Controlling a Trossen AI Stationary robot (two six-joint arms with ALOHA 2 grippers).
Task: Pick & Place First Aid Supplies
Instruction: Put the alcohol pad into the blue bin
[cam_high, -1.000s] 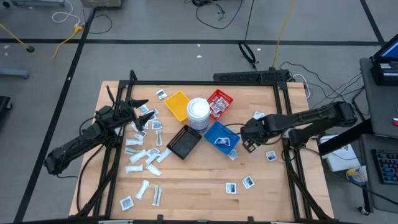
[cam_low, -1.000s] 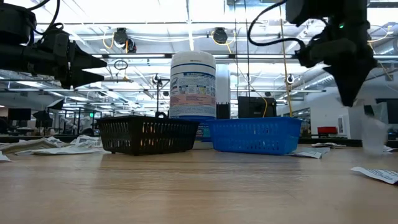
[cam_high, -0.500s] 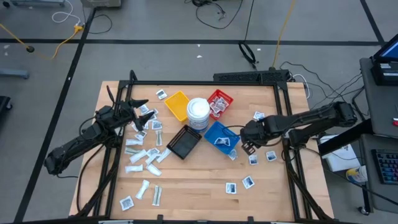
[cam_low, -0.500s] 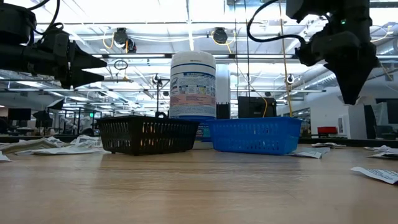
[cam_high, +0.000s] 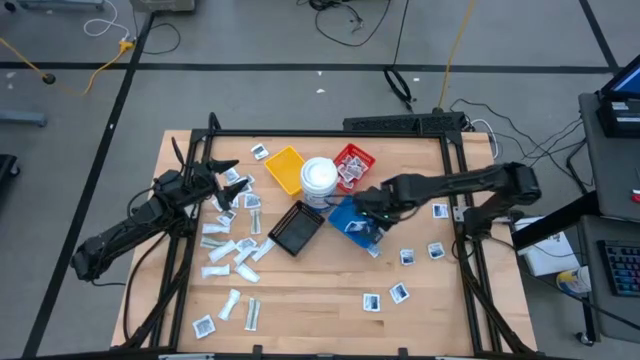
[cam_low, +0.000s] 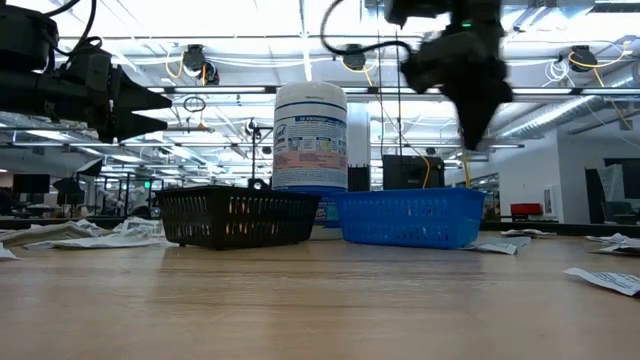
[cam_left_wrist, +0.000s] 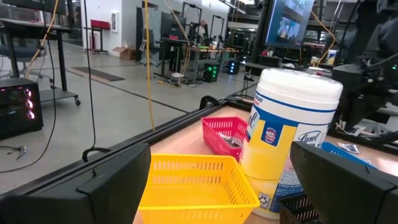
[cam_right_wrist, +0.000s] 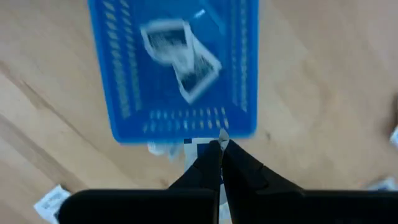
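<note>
My right claw: closed, holding a thin packet, above blue tray | packets: two inside blue tray, others scattered around it on counter | handling: light, thin, flexible, likely slippery; pinch an edge.

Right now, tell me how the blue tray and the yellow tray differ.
The blue tray holds white packets; the yellow tray looks empty. The blue tray lies on the tub's right, under the shut right gripper; the yellow tray lies on the tub's left, with the open left gripper some way off. Both are rectangular mesh trays beside the white tub.
</note>
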